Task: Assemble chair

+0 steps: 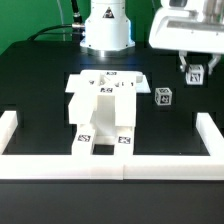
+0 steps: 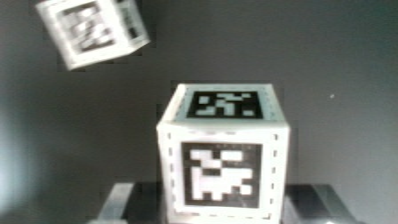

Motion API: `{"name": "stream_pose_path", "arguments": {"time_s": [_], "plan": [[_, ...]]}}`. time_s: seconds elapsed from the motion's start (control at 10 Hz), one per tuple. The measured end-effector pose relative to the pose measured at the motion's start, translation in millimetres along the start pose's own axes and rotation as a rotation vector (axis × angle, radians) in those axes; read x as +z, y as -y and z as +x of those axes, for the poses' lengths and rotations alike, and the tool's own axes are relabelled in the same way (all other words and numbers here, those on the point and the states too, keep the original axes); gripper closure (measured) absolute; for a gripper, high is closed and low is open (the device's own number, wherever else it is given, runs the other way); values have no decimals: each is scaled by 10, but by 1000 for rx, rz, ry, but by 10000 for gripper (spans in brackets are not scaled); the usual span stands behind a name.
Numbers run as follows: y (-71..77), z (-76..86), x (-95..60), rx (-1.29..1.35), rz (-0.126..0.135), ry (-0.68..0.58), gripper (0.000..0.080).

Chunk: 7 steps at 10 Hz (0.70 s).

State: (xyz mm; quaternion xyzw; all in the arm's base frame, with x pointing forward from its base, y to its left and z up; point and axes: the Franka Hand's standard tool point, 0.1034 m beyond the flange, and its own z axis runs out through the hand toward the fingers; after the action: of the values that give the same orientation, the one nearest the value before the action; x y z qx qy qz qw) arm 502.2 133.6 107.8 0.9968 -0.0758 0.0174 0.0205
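Note:
The chair (image 1: 100, 108) stands partly joined in the middle of the black table, a white blocky body with square tags on its faces. A short white tagged leg (image 1: 196, 73) sits between the fingers of my gripper (image 1: 195, 70) at the exterior view's far right. In the wrist view this leg (image 2: 222, 150) fills the centre, a tag on its top and front, with my gripper (image 2: 222, 206) shut on its sides and a dark finger (image 2: 135, 200) showing on each side of it. A second loose leg (image 1: 163, 96) lies on the table between the chair and my gripper, and shows tilted (image 2: 93, 32) in the wrist view.
A long white rail (image 1: 110, 166) edges the table's front, with raised ends at the exterior view's left (image 1: 8, 130) and right (image 1: 213, 135). The arm's white base (image 1: 105, 30) stands behind the chair.

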Motion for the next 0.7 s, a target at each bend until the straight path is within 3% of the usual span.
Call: {"name": "stream_pose_path", "arguments": {"time_s": [0.2,0.7], "plan": [[-97,269,-158,2,-1,12,514],[-110,239,-125,-14,-4,15,514]]}}
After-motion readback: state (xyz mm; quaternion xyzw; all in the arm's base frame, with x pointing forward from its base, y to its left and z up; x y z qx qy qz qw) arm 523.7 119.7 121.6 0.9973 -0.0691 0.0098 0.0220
